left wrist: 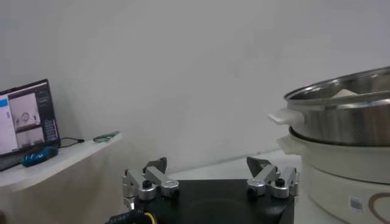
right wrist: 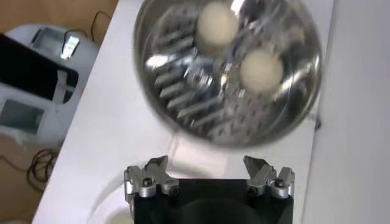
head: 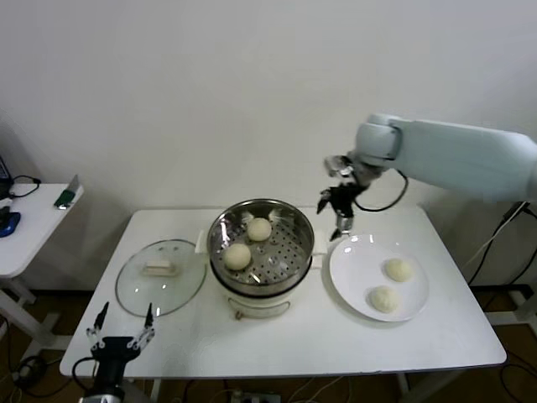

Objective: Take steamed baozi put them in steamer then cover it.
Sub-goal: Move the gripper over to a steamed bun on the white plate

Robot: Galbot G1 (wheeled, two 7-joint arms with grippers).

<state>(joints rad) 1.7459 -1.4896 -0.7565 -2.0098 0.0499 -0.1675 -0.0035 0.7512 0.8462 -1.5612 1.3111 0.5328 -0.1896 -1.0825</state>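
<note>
Four steamed baozi are in sight on the white table (head: 277, 353). Two baozi (head: 237, 256) (head: 259, 228) lie inside the steamer (head: 289, 252), which stands near the middle of the tabletop, closer to the back edge. The other two baozi (head: 398, 269) (head: 383, 298) rest on one flat white plate (head: 352, 269) just right of the steamer, toward the table's right edge.

One cover (head: 160, 275), a clear glass lid with a cream handle, lies flat on the tabletop to the left of the steamer, near the left edge.

The right gripper (head: 339, 210) hangs above the table's back part, between the steamer and the plate, fingers spread wide and holding nothing. The left gripper (head: 122, 329) is raised at the front left corner of the table, fingers also spread apart and empty, apart from the lid.

One small side table (head: 33, 222) stands to the left.
</note>
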